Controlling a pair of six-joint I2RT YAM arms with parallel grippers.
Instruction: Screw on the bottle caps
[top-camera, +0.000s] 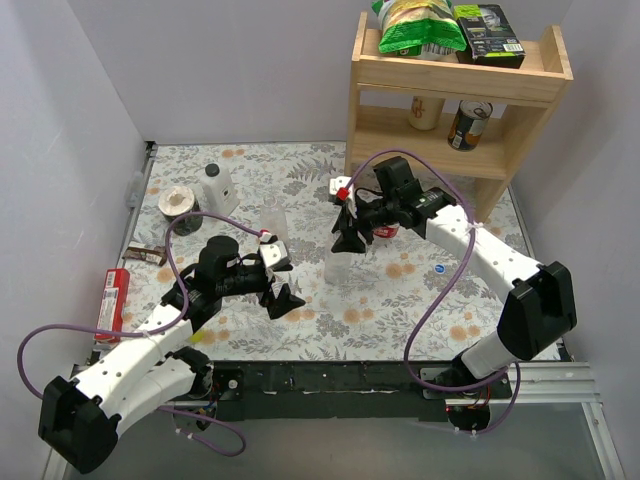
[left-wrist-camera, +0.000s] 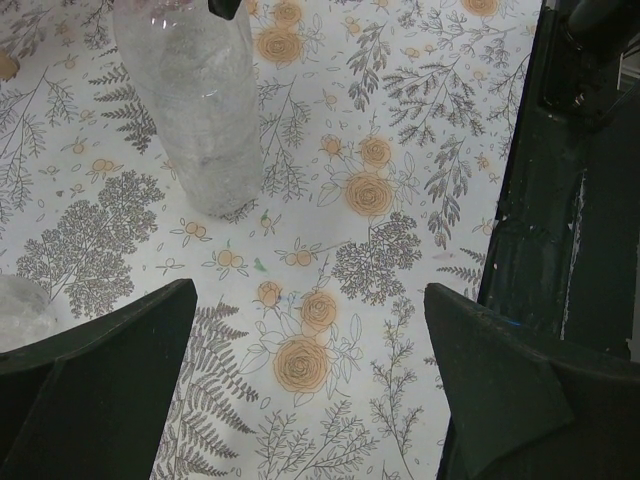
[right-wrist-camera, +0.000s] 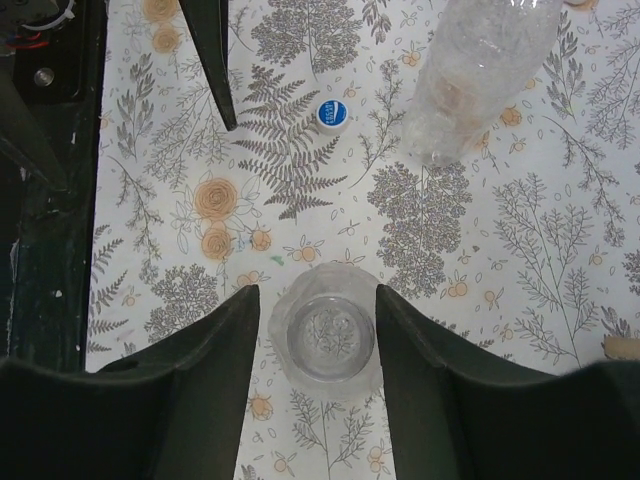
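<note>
My right gripper (right-wrist-camera: 322, 345) slants down with its jaws on either side of the open mouth of an upright clear bottle (right-wrist-camera: 328, 340). The right finger touches it and a thin gap shows on the left. The same bottle (top-camera: 343, 265) stands mid-table and shows in the left wrist view (left-wrist-camera: 195, 110). A second clear bottle (top-camera: 272, 226) stands by my left gripper (top-camera: 277, 288), which is open and empty (left-wrist-camera: 310, 380) over bare cloth. One blue cap (right-wrist-camera: 330, 113) lies near the left fingers, and another blue cap (top-camera: 440, 268) lies to the right. A red cap (top-camera: 343, 191) and a red-labelled bottle (top-camera: 386, 230) sit behind the right arm.
A wooden shelf (top-camera: 450, 95) with cans and bags stands at the back right. A white bottle with a black cap (top-camera: 214, 186), a tape roll (top-camera: 180, 203) and a red packet (top-camera: 116, 296) are on the left. The black rail (left-wrist-camera: 560, 200) runs along the near edge.
</note>
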